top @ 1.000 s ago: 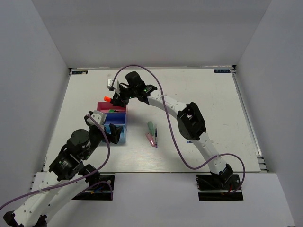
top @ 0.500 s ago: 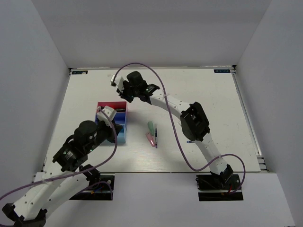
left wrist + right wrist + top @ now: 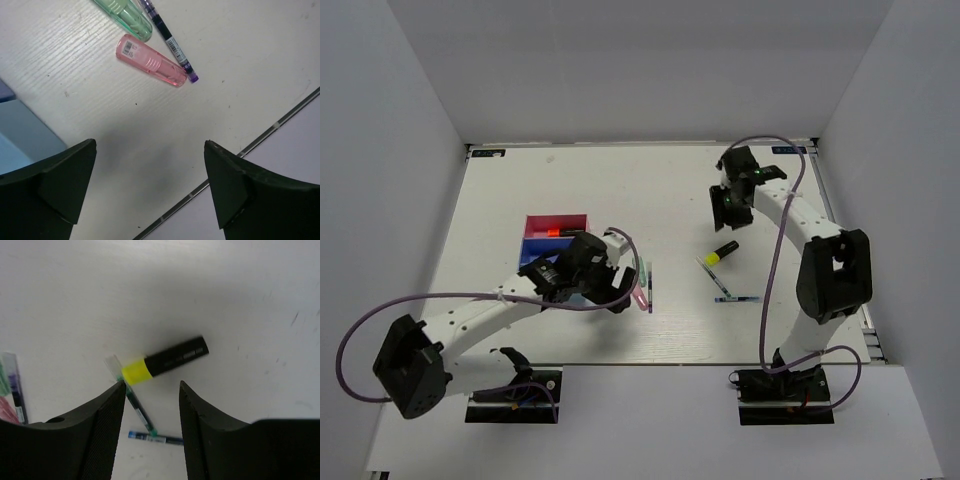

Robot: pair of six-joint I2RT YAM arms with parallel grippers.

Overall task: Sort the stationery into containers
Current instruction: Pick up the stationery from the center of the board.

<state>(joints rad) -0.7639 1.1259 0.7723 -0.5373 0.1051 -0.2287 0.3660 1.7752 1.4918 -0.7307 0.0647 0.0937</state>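
Note:
My left gripper is open and empty, just left of a pastel pink highlighter, a pastel green highlighter and a thin dark pen. In the left wrist view the pink highlighter, green highlighter and pen lie ahead of the gripper. My right gripper is open and empty above a black highlighter with a yellow cap, which also shows in the right wrist view beyond the gripper. An orange-capped highlighter lies in the magenta tray.
The dark blue tray sits in front of the magenta one; the light blue tray is mostly under my left arm. A green pen and a blue pen lie by the yellow-capped highlighter. The table's front edge is close.
My right arm has swung from the magenta tray to the right side, leaving the orange-capped highlighter in that tray. My left arm has reached right, from the trays to the pastel highlighters.

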